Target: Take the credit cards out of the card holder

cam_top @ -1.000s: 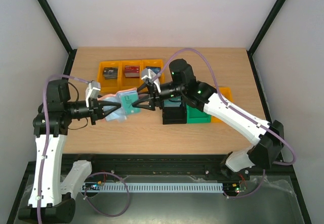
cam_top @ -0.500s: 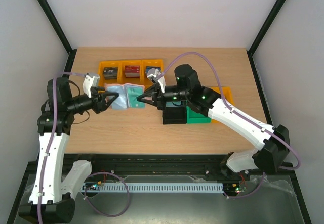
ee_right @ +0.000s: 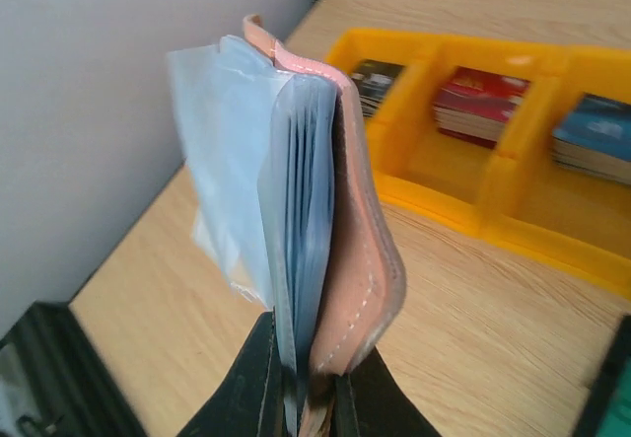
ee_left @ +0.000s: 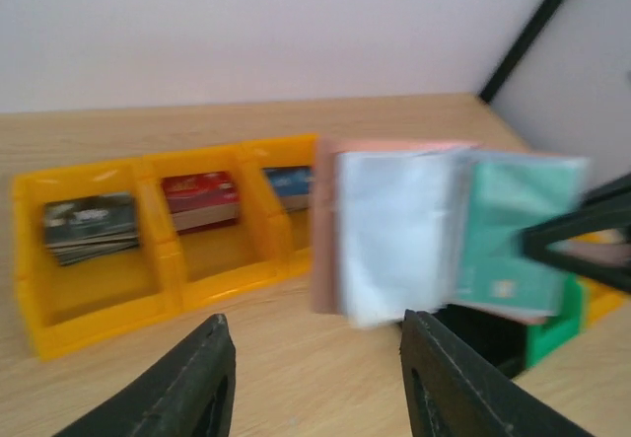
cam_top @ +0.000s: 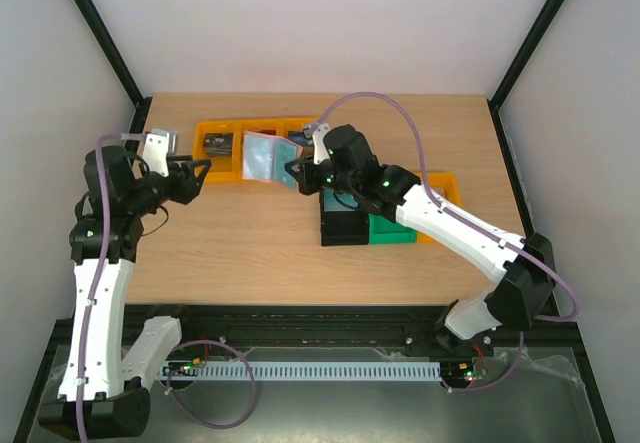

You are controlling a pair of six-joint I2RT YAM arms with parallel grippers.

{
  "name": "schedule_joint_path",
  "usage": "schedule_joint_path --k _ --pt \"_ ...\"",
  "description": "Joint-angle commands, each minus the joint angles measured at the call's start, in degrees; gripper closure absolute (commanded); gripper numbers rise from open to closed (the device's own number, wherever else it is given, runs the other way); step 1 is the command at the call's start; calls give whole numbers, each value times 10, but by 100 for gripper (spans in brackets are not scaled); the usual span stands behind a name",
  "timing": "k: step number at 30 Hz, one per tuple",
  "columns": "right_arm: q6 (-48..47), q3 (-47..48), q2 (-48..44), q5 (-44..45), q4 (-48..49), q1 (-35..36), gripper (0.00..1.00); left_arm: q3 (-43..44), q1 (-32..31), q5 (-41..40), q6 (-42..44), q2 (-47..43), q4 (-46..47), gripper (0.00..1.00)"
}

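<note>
Top external: yellow bins (cam_top: 222,126) behind holder (cam_top: 262,156); right end effector (cam_top: 293,172) pinches it, left end effector (cam_top: 201,170) gapes empty, apart.

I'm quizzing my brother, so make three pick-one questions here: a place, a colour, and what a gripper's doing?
1. Where is the holder? A lying flat; B out of sight; C in the right gripper.
2. What colour is the card peeking from it? A teal; B purple; C orange.
3. The left gripper is: A shut on a card; B open, empty; C shut on the holder.
Answers: C, it pinches the holder's edge; A, teal shows in the left wrist view; B, nothing sits between its spread jaws.
</note>
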Motion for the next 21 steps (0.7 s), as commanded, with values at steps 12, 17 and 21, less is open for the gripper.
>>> schedule_joint_path --k 12,17,21 --pt "44 79 67 10 10 39 98 -10 -52 243 -122 19 53 66" --pt "53 67 75 -135 73 38 98 -33 -70 188 -123 33 70 65" --pt "56 51 66 -175 107 39 98 -40 -69 145 -121 40 74 64"
